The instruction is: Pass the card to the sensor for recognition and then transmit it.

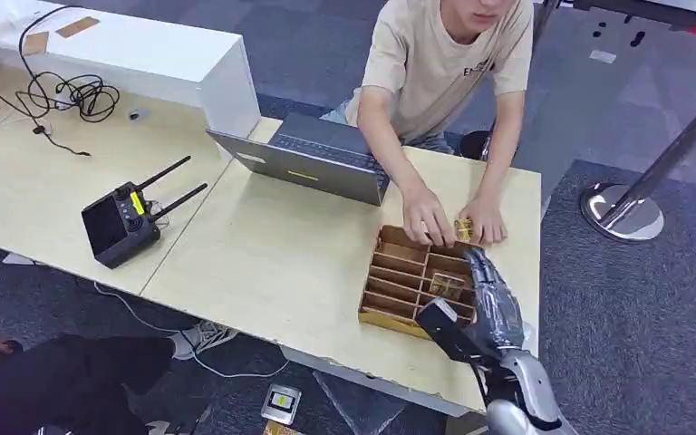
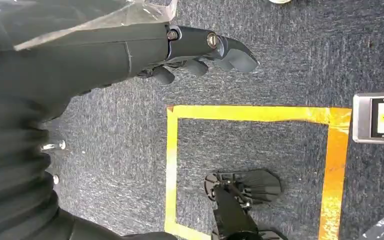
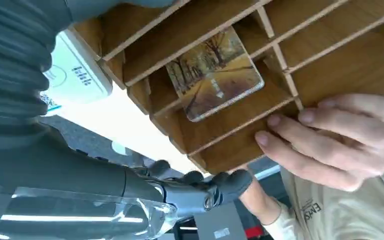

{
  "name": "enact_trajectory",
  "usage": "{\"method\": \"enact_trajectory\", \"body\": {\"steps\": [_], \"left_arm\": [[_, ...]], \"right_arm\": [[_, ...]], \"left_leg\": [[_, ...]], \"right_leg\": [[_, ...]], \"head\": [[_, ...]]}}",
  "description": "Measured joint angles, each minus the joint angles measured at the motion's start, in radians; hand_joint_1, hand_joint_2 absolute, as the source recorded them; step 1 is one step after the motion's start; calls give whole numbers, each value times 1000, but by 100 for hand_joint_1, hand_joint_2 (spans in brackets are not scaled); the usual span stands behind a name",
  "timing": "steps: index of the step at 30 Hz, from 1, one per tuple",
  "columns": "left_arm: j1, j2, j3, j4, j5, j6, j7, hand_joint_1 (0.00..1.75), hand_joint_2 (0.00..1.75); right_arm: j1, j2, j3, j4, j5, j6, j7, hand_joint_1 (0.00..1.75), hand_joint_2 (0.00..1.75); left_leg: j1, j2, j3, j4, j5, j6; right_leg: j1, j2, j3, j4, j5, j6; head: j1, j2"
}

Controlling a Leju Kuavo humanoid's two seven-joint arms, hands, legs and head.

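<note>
A card printed with an autumn tree scene lies tilted in a slot of the wooden divider box at the table's right end. The right wrist view shows the same card close up, leaning across a slat of the box. My right hand hovers over the box's near right corner, fingers stretched out and holding nothing, a short way from the card. A white sensor pad sits beside the box, near my wrist. My left hand hangs over the floor, holding nothing.
A person sits across the table, one hand at the box's far edge on a small stack of cards, the other over the box's far compartments; their fingers press the box wall. An open laptop and a black antenna controller lie to the left.
</note>
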Motion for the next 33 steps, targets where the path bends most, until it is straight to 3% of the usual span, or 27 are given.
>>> {"method": "enact_trajectory", "body": {"steps": [1,2,5,6,9,23,25,26,27,32,33], "left_arm": [[0,0,0,0,0,0,0,0,175],[0,0,0,0,0,0,0,0,175],[0,0,0,0,0,0,0,0,175],[0,0,0,0,0,0,0,0,175],[0,0,0,0,0,0,0,0,175],[-1,0,0,0,-3,0,0,0,175],[-1,0,0,0,-6,0,0,0,175],[-1,0,0,0,-6,0,0,0,175],[-1,0,0,0,-6,0,0,0,175],[-2,0,0,0,-8,0,0,0,175],[-2,0,0,0,-8,0,0,0,175]], "right_arm": [[0,2,0,5,-3,0,-2,45,175],[0,3,1,12,-9,0,-4,51,175],[-1,6,2,28,-14,-1,-12,47,175],[-3,7,3,32,-18,-8,-15,31,175],[-10,11,4,44,-26,-11,-20,24,175],[-17,22,11,79,-28,-20,-23,30,175],[-19,23,12,83,-28,-20,-23,40,175],[-19,23,12,84,-28,-20,-24,68,175],[-20,23,12,84,-28,-21,-24,84,175],[-23,23,14,91,-29,-21,-24,101,175],[-25,23,14,92,-29,-21,-27,140,175]], "left_leg": [[0,0,0,0,0,0],[0,0,0,0,0,0],[0,0,0,0,0,0],[0,0,0,0,0,0],[0,0,1,0,0,0],[0,0,1,0,0,0],[0,0,1,0,0,0],[0,0,1,0,0,0],[0,0,1,0,0,0],[0,0,1,0,0,0],[0,0,1,0,0,0]], "right_leg": [[0,0,0,0,0,0],[0,0,0,0,0,0],[0,0,0,0,0,0],[0,0,0,0,0,0],[0,0,0,0,0,0],[0,0,0,0,0,0],[0,0,1,0,0,0],[0,0,1,0,0,0],[0,0,1,0,0,0],[0,0,0,0,1,0],[0,1,1,0,1,0]], "head": [[0,0],[0,0],[0,0],[0,0],[0,0],[0,0],[0,0],[0,0],[0,0],[0,0],[1,0]]}}
